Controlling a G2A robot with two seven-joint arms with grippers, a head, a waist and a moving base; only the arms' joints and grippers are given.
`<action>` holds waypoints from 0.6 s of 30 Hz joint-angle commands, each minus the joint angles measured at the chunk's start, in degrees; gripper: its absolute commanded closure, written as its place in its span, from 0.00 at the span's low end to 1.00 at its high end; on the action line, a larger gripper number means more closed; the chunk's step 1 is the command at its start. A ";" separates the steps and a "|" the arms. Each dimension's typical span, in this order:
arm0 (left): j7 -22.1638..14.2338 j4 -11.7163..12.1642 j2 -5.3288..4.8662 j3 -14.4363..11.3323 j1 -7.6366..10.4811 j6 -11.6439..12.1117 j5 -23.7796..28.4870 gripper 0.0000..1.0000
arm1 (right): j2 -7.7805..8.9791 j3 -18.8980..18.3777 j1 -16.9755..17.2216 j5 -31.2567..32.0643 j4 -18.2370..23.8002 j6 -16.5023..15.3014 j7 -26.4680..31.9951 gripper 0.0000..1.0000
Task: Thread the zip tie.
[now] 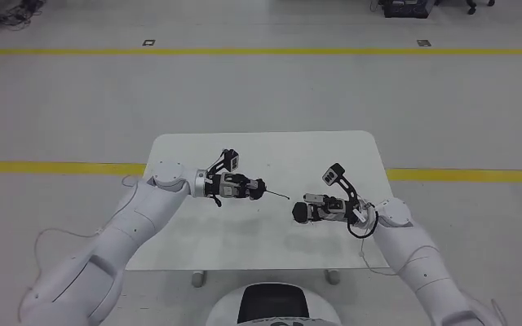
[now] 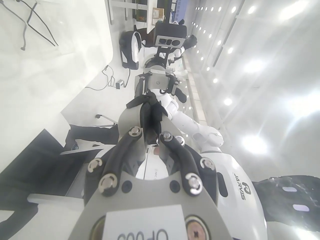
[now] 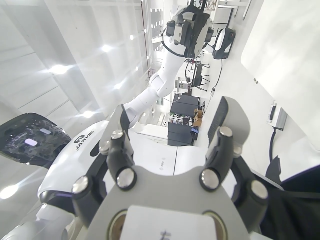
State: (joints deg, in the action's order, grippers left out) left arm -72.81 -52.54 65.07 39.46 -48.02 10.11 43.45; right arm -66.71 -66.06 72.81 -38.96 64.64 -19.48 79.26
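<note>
Over the middle of the white table (image 1: 261,147) my left gripper (image 1: 258,188) is shut on a thin black zip tie (image 1: 277,194), whose free end points toward the right gripper (image 1: 297,212). A short gap separates the tie's tip from the right gripper, which stands open with nothing between its fingers (image 3: 221,116). In the left wrist view the left gripper (image 2: 151,111) pinches the black zip tie (image 2: 135,102), and the right gripper (image 2: 156,82) faces it just beyond. The right wrist view has the right gripper (image 3: 172,118) spread wide and the left gripper (image 3: 191,36) farther off.
Both arms hover above the tabletop, with a few thin dark ties lying on it. Grey floor with yellow lines (image 1: 261,51) surrounds the table. Cables lie on the floor (image 2: 37,23) beside the table.
</note>
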 commanded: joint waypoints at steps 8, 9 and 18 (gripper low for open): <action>-0.53 -0.05 0.13 0.14 -0.07 -0.26 -0.23 1.00 | -0.66 0.47 -0.74 0.11 -1.39 0.00 0.12 0.60; -0.52 -0.04 0.15 0.15 -0.06 -0.32 -0.31 1.00 | -0.79 0.60 -0.90 0.19 -1.69 0.00 0.08 0.60; -0.59 -0.24 0.20 0.40 -0.16 -0.20 -0.78 1.00 | -1.80 1.22 -1.87 0.70 -3.61 0.00 -0.22 0.69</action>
State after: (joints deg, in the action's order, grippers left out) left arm -73.40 -52.75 65.27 39.84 -48.16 9.89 42.74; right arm -68.41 -64.86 71.03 -38.37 61.19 -19.48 79.10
